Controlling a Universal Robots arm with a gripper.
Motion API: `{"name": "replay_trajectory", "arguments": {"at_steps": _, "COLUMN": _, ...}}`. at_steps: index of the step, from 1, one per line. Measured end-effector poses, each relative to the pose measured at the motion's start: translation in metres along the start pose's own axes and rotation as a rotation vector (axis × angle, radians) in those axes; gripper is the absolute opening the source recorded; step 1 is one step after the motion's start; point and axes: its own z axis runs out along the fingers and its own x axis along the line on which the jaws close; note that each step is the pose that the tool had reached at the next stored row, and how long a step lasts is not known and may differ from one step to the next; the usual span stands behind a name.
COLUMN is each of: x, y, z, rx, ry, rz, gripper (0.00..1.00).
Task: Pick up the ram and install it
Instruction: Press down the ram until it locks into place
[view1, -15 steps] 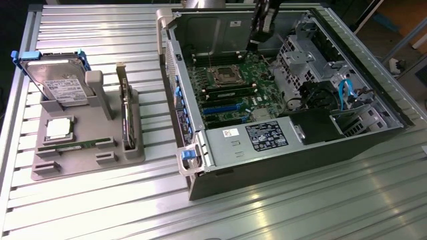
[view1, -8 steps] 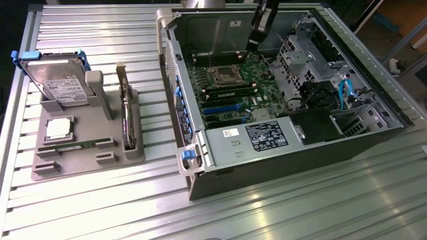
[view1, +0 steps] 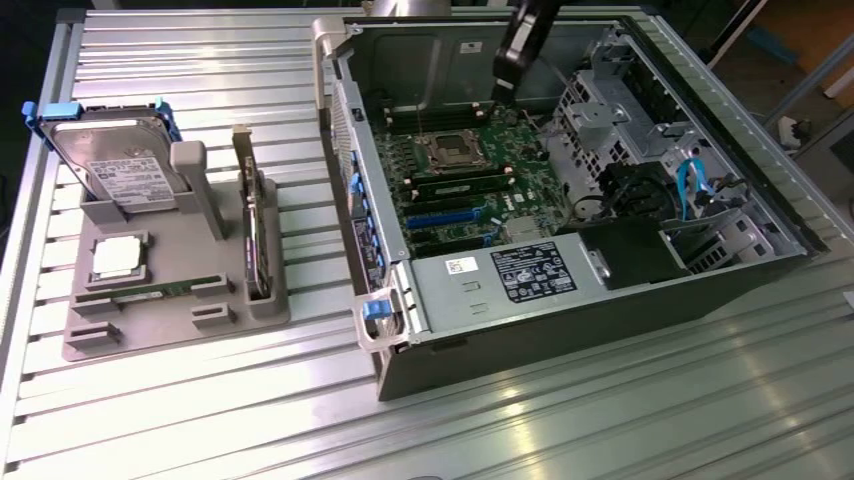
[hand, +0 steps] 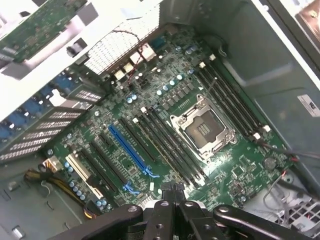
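A: Where's the ram (view1: 463, 186)?

B: Center of the exterior frame, seated beside the CPU socket (view1: 447, 150). My gripper (hand: 175, 192), low center of the wrist frame, is pressed together, empty.

A: Advice?

B: I'd confirm both latches look closed before trusting it.

A ribbed aluminium tabletop (view1: 561, 420) fills the exterior view, catching bright glare at lower centre; dark floor (view1: 20, 120) shows along the left edge.
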Motion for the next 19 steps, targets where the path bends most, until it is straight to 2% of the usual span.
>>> {"name": "replay_trajectory", "arguments": {"at_steps": 7, "x": 0.0000, "y": 0.0000, "z": 0.0007, "rx": 0.0026, "ry": -0.0009, "rz": 0.129, "gripper": 0.11}}
{"name": "replay_trajectory", "arguments": {"at_steps": 11, "x": 0.0000, "y": 0.0000, "z": 0.0013, "rx": 0.0047, "ry": -0.0017, "rz": 0.228, "gripper": 0.11}}
{"name": "replay_trajectory", "arguments": {"at_steps": 19, "x": 0.0000, "y": 0.0000, "z": 0.0022, "rx": 0.0079, "ry": -0.0028, "rz": 0.385, "gripper": 0.11}}
